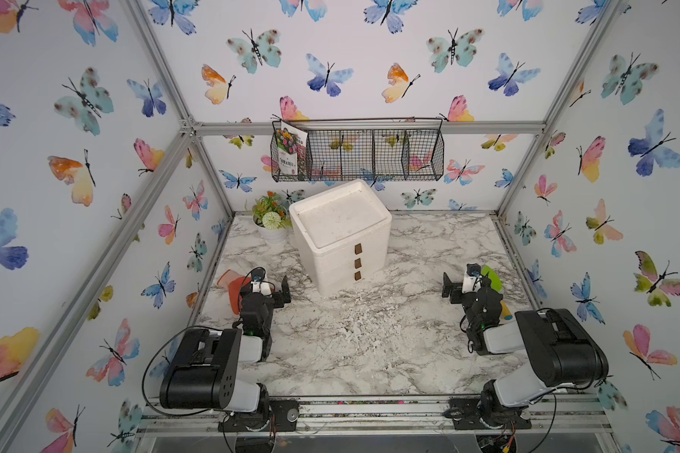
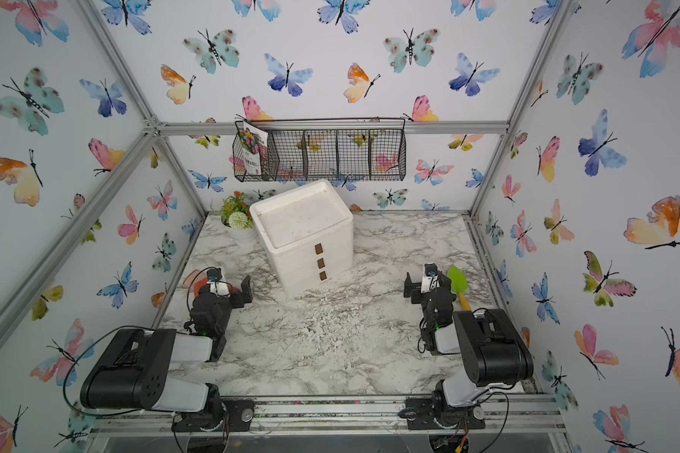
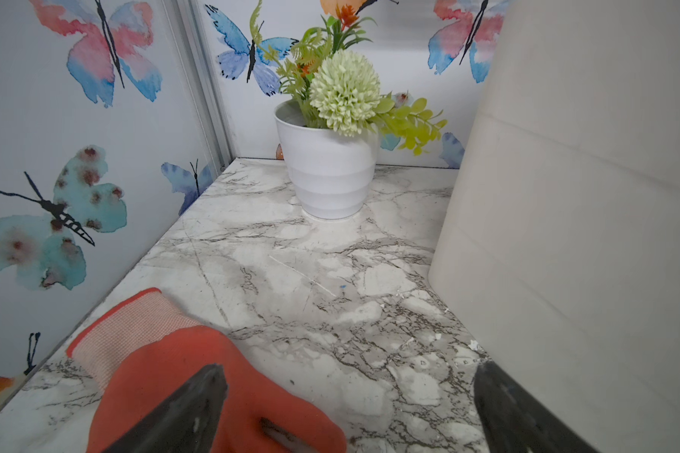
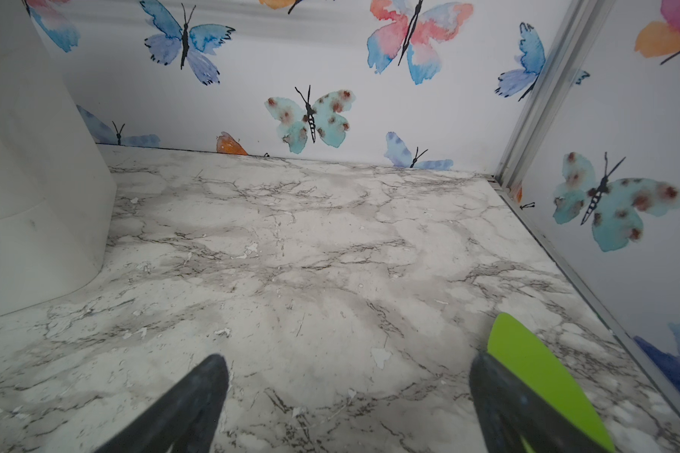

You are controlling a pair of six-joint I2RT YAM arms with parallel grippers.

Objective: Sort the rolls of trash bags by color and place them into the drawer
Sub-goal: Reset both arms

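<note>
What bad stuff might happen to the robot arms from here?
The left gripper hangs open with one finger above the orange glove, so it might snag it. The right gripper, also open, sits close beside the green trowel and might bump it. All three drawers of the white drawer unit look shut, with small brown handles, so pulling one may drag the whole unit.

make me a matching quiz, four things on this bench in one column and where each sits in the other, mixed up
Things:
1 glove
2 trowel
3 flower pot
4 seed packet

Places:
a in the wire basket on the back wall
b left of the drawer chest, at the back
c beside the right gripper
d beside the left gripper

Pairs: 1-d, 2-c, 3-b, 4-a
</note>
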